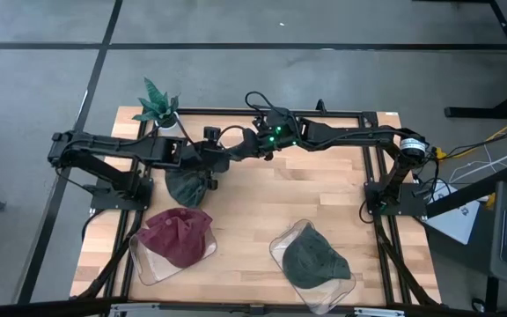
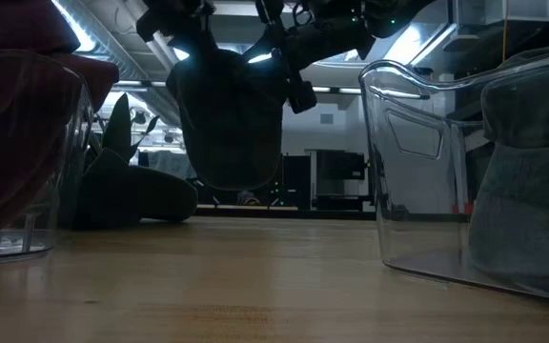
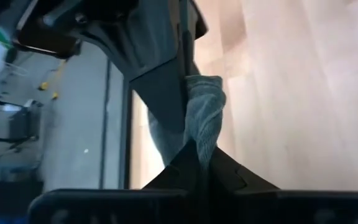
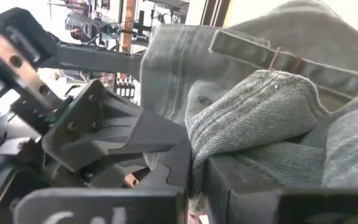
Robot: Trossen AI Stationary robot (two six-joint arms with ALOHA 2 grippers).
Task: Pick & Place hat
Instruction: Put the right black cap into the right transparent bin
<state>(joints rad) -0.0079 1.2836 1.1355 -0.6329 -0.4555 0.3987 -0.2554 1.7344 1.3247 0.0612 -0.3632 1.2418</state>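
A grey-green denim hat hangs between my two arms at the table's far left; in the low view the hat sags clear of the wood. My left gripper comes from the table's left and is shut on the hat's cloth. My right gripper reaches in from the right, also shut on the cloth, close beside the left one. The hat's back strap and buckle show in the right wrist view. My left gripper pinches a bunched fold of the hat's cloth between its two fingers. The fold stands out past the fingertips. The hat is lifted clear of the table and hangs slack. My right gripper pinches a thick fold of the hat's cloth between its two fingers, just below the back strap. Several layers are gathered there. The rest of the hat hangs slack, clear of the table.
A clear tub with a maroon hat stands near left, and another clear tub with a dark green hat near right. A potted plant is at the far left corner. Bare wood lies between the tubs.
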